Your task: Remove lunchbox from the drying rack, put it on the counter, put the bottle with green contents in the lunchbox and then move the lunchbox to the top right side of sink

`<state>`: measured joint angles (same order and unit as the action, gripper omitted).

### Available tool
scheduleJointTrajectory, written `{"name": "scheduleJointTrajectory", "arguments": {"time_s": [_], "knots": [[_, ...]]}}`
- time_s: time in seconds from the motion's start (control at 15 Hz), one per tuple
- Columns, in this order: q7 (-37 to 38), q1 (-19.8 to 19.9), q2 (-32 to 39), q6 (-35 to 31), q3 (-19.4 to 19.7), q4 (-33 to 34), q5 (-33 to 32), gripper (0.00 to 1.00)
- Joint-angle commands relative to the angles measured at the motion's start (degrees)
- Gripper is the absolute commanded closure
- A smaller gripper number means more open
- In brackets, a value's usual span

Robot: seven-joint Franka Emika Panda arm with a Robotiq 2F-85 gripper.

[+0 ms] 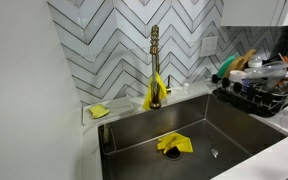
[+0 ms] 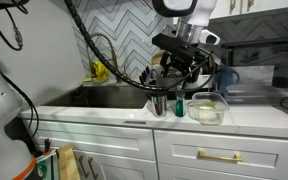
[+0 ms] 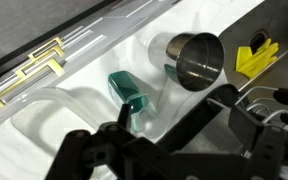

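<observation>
The clear lunchbox (image 2: pixel 209 109) sits upright on the white counter (image 2: pixel 254 120), and part of it shows in the wrist view (image 3: pixel 39 118). A small bottle with green contents (image 2: pixel 179 104) stands next to it, between the lunchbox and a steel cup (image 2: pixel 159 103). In the wrist view the bottle (image 3: pixel 130 92) is just ahead of my fingers. My gripper (image 2: pixel 187 72) hangs above the bottle and lunchbox, open and empty, as the wrist view (image 3: pixel 174 125) also shows. The black drying rack (image 1: pixel 259 92) holds mixed items to the right of the sink (image 1: pixel 184 125).
A gold faucet (image 1: pixel 155 60) stands behind the sink. A yellow rubber glove (image 1: pixel 174 144) lies in the basin and a yellow sponge (image 1: pixel 100 111) on the ledge. The steel cup (image 3: pixel 194 58) is close to the bottle. White cabinets (image 2: pixel 224 155) are below the counter.
</observation>
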<state>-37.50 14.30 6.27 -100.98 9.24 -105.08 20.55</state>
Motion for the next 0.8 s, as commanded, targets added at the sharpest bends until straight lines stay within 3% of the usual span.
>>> {"name": "scheduleJointTrajectory", "arguments": {"time_s": [0.0, 0.73], "knots": [[-3.3, -0.9, -2.7, -4.0, 0.0, -3.9, -3.6, 0.00], [-3.2, -3.4, -3.5, -17.0, -1.1, -9.9, -5.8, 0.00]]}}
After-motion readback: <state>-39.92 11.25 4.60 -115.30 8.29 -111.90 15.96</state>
